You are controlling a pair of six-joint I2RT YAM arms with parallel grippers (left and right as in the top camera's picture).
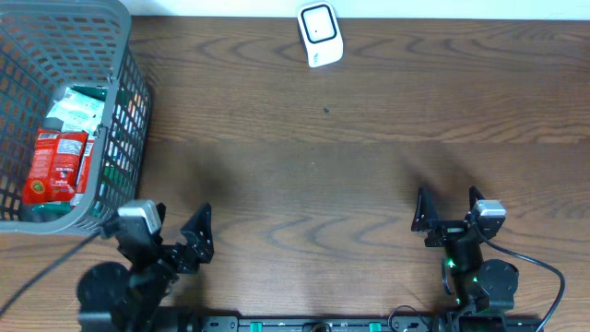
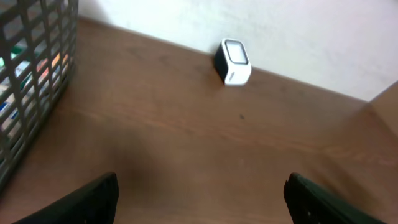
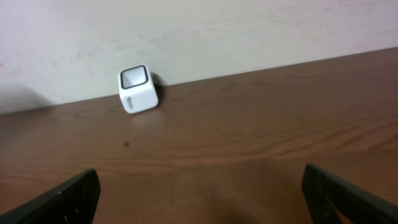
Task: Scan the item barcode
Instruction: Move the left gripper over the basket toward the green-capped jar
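The red packet, lying in the basket at the left of the bench, is judged light, soft and slippery and is best pinched at a sealed edge; the left fingers and right fingers are spread apart, empty.

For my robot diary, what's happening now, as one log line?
left end effector: open, empty | right end effector: open, empty | red packet: in basket | scanner: at far edge | scan: not started
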